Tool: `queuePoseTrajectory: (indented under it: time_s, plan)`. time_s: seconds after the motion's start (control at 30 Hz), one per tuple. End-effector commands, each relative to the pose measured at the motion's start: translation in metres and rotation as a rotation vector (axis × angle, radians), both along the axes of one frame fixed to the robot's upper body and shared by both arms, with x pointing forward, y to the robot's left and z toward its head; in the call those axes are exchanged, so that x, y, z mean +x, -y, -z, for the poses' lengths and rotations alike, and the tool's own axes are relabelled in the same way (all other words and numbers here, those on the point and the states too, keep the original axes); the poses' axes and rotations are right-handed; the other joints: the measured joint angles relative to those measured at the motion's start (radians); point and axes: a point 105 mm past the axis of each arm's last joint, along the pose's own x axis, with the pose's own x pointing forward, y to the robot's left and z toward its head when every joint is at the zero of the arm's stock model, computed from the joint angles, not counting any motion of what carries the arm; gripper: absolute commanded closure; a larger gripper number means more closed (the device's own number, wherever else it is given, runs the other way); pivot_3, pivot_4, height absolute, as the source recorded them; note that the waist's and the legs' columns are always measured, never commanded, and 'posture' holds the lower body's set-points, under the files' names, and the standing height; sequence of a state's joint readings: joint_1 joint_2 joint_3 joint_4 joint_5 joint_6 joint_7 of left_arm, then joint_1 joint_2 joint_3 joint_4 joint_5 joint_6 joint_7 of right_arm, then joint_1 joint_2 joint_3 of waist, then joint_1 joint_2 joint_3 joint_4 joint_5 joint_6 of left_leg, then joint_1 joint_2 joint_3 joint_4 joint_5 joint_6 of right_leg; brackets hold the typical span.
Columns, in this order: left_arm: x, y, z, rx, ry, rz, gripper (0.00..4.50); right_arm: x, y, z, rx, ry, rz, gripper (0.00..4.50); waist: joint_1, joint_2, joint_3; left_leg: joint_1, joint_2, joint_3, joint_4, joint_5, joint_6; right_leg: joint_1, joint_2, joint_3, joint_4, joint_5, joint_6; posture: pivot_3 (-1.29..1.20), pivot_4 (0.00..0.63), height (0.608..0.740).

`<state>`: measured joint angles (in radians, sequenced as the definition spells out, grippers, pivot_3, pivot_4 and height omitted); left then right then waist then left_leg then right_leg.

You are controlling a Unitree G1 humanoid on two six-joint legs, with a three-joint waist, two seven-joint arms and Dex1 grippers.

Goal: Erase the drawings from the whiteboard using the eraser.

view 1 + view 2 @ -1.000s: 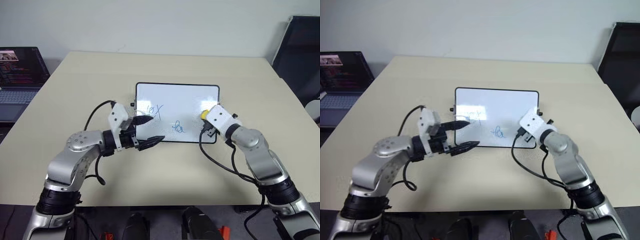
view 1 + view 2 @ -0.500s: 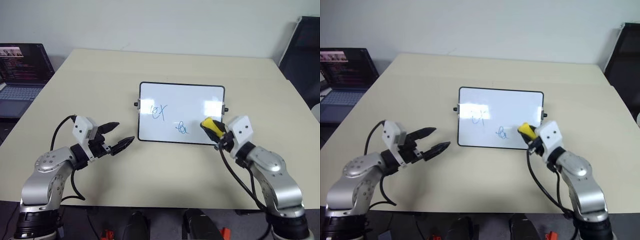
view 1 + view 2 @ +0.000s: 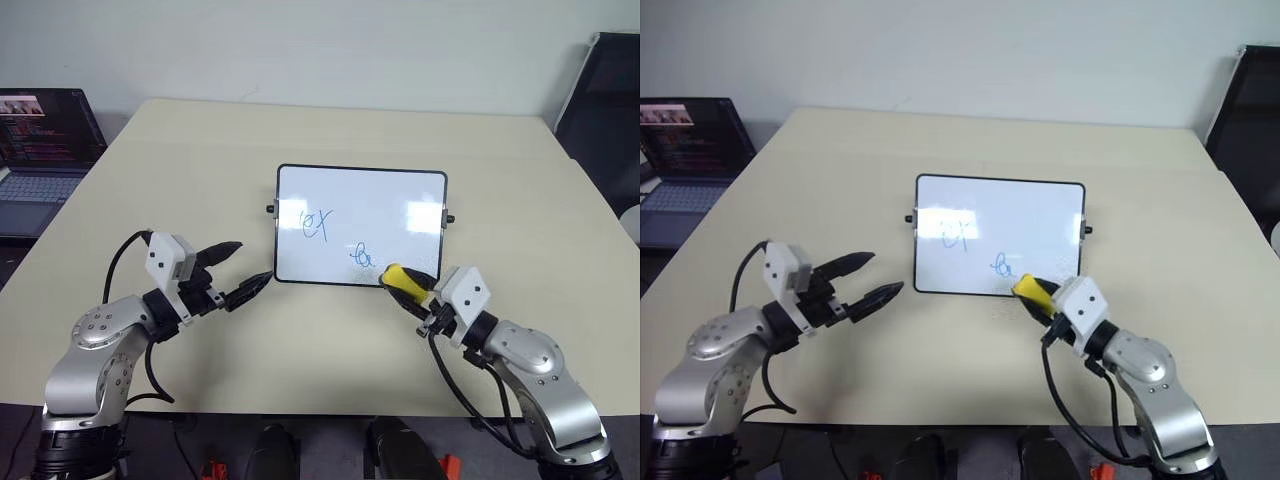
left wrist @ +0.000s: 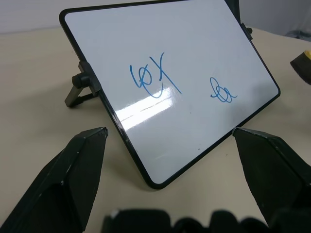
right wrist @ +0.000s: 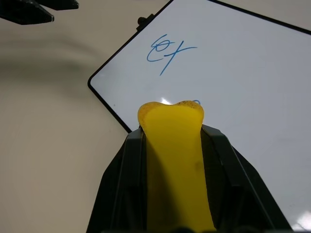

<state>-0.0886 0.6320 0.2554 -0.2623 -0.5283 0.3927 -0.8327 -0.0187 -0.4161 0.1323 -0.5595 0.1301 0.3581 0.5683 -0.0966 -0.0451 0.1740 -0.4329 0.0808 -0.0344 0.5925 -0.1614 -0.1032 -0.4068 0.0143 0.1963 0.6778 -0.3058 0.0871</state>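
Nearest to the camera, the right gripper (image 3: 412, 290) is pinching the eraser (image 3: 398, 279), a small yellow block that sticks out from between the two black fingers (image 5: 124, 184); in the right wrist view the block looks squeezed narrow where the fingers press it. The eraser is at the near edge of the whiteboard (image 3: 380, 205), close to the right near corner, but I cannot tell if it touches the board or is only just above it. On the other side, the left gripper (image 3: 243, 268) has its two fingers spread apart with nothing between them, and it is over the worktop (image 3: 310, 340) just beside the left near corner of the board, not touching it. A little farther, the whiteboard stands tilted on a small black support, with a thin black frame and black knobs on the short sides. On its white surface there are the drawings (image 3: 317, 223): a blue loop with an X shape toward the left part, and a smaller blue scribble (image 3: 362, 256) lower and more central, which is near the eraser's tip. Far on the left, beyond the worktop edge, an open laptop (image 3: 40, 150) shows a dark screen with text.
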Motion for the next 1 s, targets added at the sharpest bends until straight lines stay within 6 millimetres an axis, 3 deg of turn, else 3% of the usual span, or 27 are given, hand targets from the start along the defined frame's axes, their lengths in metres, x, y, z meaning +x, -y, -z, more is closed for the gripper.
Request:
queuePoseTrajectory:
  time_s: [0.03, 0.57, 0.73, 0.87, 1.0]
  plan:
    - [-0.004, 0.009, -0.013, -0.003, 0.048, 0.027, 0.0, -0.001, -0.005, -0.011, 0.0, 0.055, -0.033, 3.36, 0.0, 0.0, 0.0, 0.0, 0.0, 0.0, 0.0, 0.0, 0.0, 0.0, 0.0, 0.0, 0.0, 0.0, 0.0, 0.0, 0.15, 0.74]
    - [-0.008, 0.019, -0.011, 0.014, 0.049, 0.045, 0.0, 0.01, -0.023, -0.015, -0.101, 0.112, -0.118, 3.36, 0.001, 0.0, 0.0, 0.0, 0.0, 0.0, 0.0, 0.0, 0.0, 0.0, 0.0, 0.0, 0.001, 0.0, 0.0, 0.0, 0.15, 0.74]
    - [-0.008, 0.018, -0.005, 0.05, 0.033, 0.073, 0.0, 0.034, -0.038, -0.017, -0.191, 0.171, -0.104, 3.36, 0.001, 0.0, 0.0, 0.0, 0.0, 0.0, 0.001, 0.0, 0.0, 0.0, 0.0, -0.001, 0.001, 0.0, 0.0, 0.0, 0.15, 0.74]
    - [-0.011, 0.022, 0.004, 0.113, 0.009, 0.145, 0.0, 0.067, -0.056, -0.024, -0.257, 0.236, -0.041, 3.36, -0.003, 0.0, 0.0, 0.0, 0.0, 0.0, 0.001, 0.0, 0.0, 0.0, 0.0, -0.001, 0.001, 0.0, 0.0, 0.0, 0.15, 0.74]
    - [-0.011, 0.027, 0.005, 0.114, 0.009, 0.172, 0.0, 0.092, -0.058, -0.018, -0.334, 0.24, 0.03, 3.36, 0.001, 0.0, 0.0, 0.0, 0.0, 0.0, 0.0, 0.0, 0.0, 0.0, 0.0, -0.001, 0.001, 0.0, 0.0, 0.0, 0.15, 0.74]
